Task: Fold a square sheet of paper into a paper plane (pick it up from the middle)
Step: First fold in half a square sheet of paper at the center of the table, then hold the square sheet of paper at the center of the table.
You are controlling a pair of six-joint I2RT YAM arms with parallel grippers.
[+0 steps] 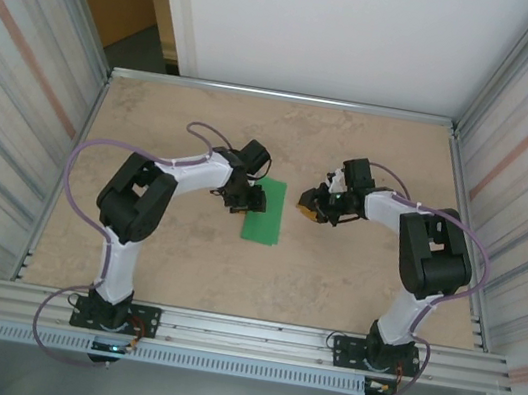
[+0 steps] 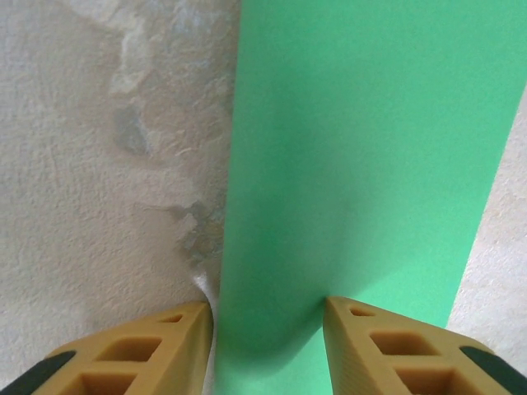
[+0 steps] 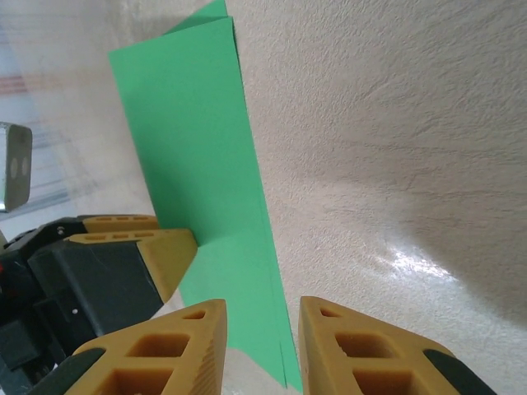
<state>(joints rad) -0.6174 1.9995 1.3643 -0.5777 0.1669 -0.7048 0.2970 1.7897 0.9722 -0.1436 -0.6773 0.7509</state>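
Observation:
The square sheet of paper (image 1: pixel 264 216) is bright green and lies folded into a narrow rectangle on the table's middle. In the left wrist view the paper (image 2: pixel 362 148) runs away from my left gripper (image 2: pixel 268 309), whose jaws stand apart. Its right finger rests on the paper and its left finger sits on the table just off the paper's left edge. From above, my left gripper (image 1: pixel 252 199) sits at the paper's left side. My right gripper (image 1: pixel 311 208) is open just right of the paper, holding nothing. Its fingers (image 3: pixel 189 337) hover just off the paper's (image 3: pixel 198 140) right edge.
The tan marbled table (image 1: pixel 353 273) is fenced by ribbed metal walls (image 1: pixel 14 115) on both sides and a metal rail (image 1: pixel 242 331) at the near edge. One finger of the left gripper (image 3: pixel 169 251) shows in the right wrist view, resting on the paper.

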